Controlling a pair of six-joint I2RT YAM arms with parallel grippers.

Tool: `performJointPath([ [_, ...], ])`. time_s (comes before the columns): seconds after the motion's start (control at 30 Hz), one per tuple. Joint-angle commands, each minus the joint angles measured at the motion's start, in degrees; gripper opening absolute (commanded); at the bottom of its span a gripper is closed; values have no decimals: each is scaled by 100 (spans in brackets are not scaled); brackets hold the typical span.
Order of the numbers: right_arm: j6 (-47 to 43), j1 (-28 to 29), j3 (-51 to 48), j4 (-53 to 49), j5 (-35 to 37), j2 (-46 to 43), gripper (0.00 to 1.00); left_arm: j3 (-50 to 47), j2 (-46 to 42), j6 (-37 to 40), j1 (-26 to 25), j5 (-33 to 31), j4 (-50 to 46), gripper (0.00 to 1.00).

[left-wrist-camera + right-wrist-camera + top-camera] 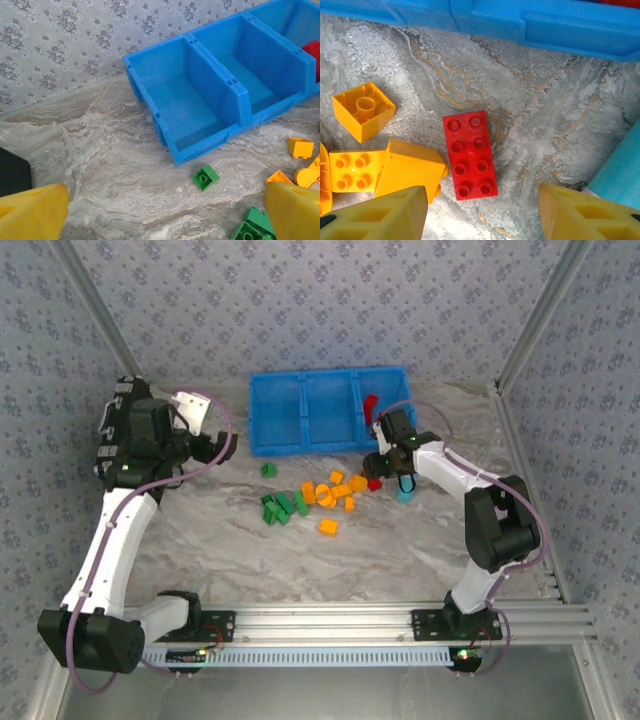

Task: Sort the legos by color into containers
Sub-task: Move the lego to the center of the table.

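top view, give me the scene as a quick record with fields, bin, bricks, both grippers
bin: blue bin, three compartments side by side
bin contents: red legos in its right compartment; other two look empty
loose in front of bin: green legos, orange-yellow legos, one red brick
left gripper: open, holding nothing
right gripper: open, straddling the red brick from above

Bare tabletop is being left open between the red brick and blue bin; one long side is being crowded by orange bricks.
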Motion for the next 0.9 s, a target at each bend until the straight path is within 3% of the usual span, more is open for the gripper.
performJointPath([
  [0.0, 353, 28, 101, 91, -70, 198, 62, 50, -105, -37, -40, 130, 32, 100],
  [0.87, 588, 252, 460, 59, 769, 1247, 66, 55, -227, 25, -74, 38, -9, 100],
])
